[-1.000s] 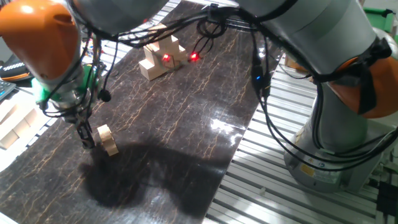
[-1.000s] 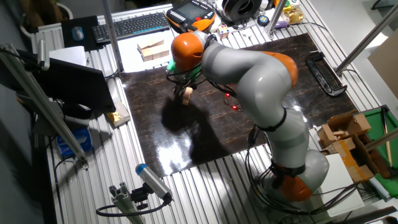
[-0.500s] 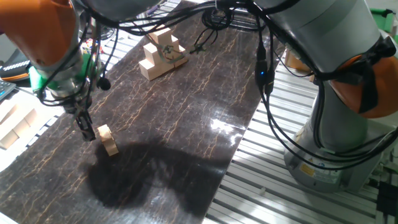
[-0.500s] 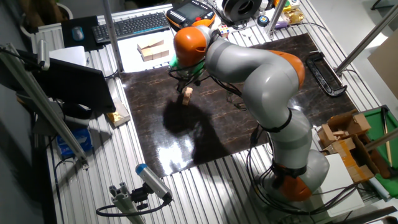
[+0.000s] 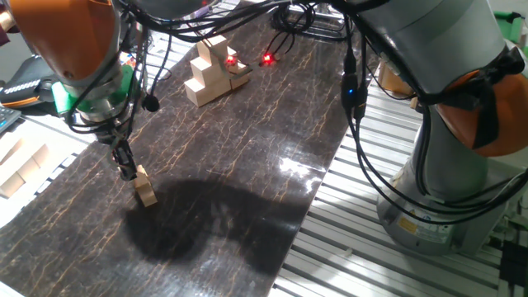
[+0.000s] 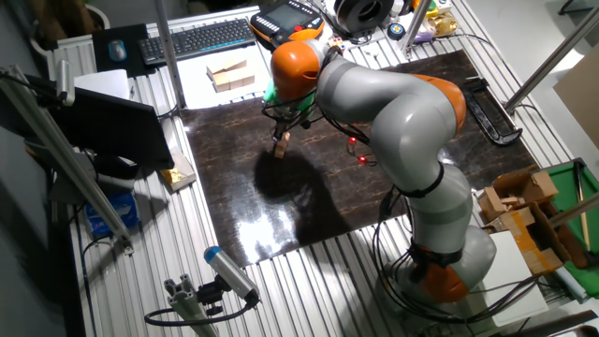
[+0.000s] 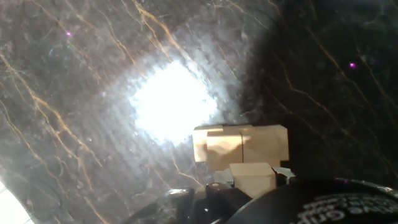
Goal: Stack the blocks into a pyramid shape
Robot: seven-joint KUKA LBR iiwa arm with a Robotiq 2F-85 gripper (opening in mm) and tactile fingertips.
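KUKA arm (image 6: 402, 112) bent over the dark marbled mat (image 5: 247, 140), which covers most of the slatted table (image 5: 371, 247) – grey links and orange joints fill the top of one fixed view and throw a broad shadow on the near mat. Far end of the mat: a pile of light-tan blocks (image 5: 210, 70), stepped like a small stair; how many are in it cannot be counted from here. Beside the pile, two red light spots on the mat. Off the mat at the left edge, pale wooden pieces (image 5: 21, 169) on a light surface, well apart from the work. Near the arm's hand: a little stack of blocks (image 5: 145, 186), apart from the far pile; one block is held in the gripper above a lower pair – the hand view shows two side by side (image 7: 241, 146) with a third (image 7: 253, 178) above them, close to the lens. Gripper (image 5: 126, 163) hangs just at the upper left of this stack, fingertips gripping the top block. Jaws: pinching a block, though the fingers read as one dark stalk in both fixed views. Judged step: building the small stack; whether the top block is still being set or is just at the point of being let go cannot be told. Next move likely calls for seeing the top block settled and released, a straight, gentle lift clear without nudging it, then fetching another block from the far pile
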